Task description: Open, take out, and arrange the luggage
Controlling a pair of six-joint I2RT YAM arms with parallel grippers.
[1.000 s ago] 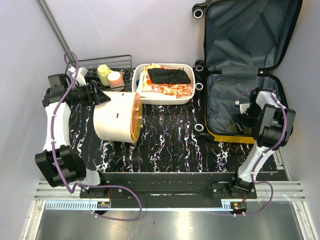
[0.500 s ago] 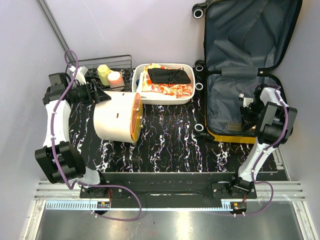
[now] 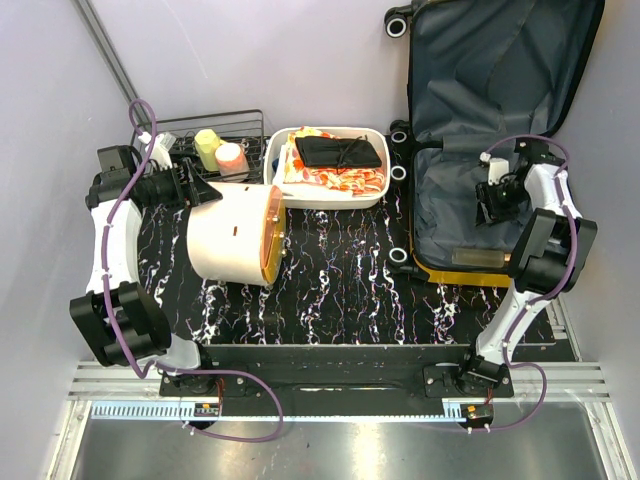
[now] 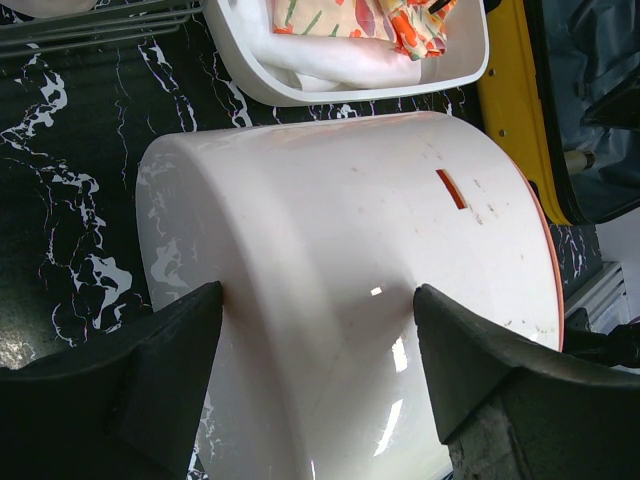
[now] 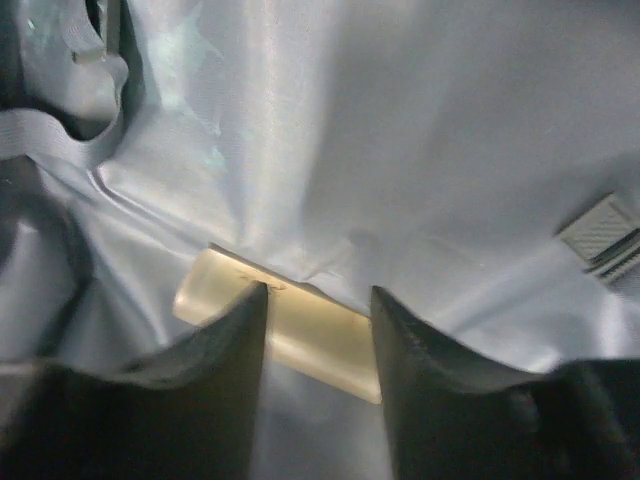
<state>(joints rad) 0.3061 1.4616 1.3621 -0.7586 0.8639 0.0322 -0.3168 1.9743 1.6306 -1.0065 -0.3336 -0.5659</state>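
Note:
The luggage [image 3: 450, 205] lies open at the right, its yellow shell edge [image 4: 510, 110] toward the table and its grey-lined lid propped against the back wall. My right gripper [image 3: 492, 200] is inside it, over the lining. Its fingers [image 5: 225, 350] are clear of a pale yellow block [image 5: 310, 335], the right gripper [image 5: 318, 300] partly closed. My left gripper [image 3: 200, 192] [image 4: 318, 300] stands open against the back of the cream-and-orange round container [image 3: 225, 240] [image 4: 340, 200], which lies on its side.
A white tray [image 3: 330, 203] with folded orange-patterned cloth and a black pouch sits mid-table, beside the luggage wheels. A wire rack [image 3: 250, 120] at the back left holds a yellow cup [image 3: 208, 148] and a pink one [image 3: 231, 158]. Walls stand close on both sides.
My right gripper has moved from the near end of the luggage toward the hinge and its jaws have narrowed. The left arm and the container have not moved.

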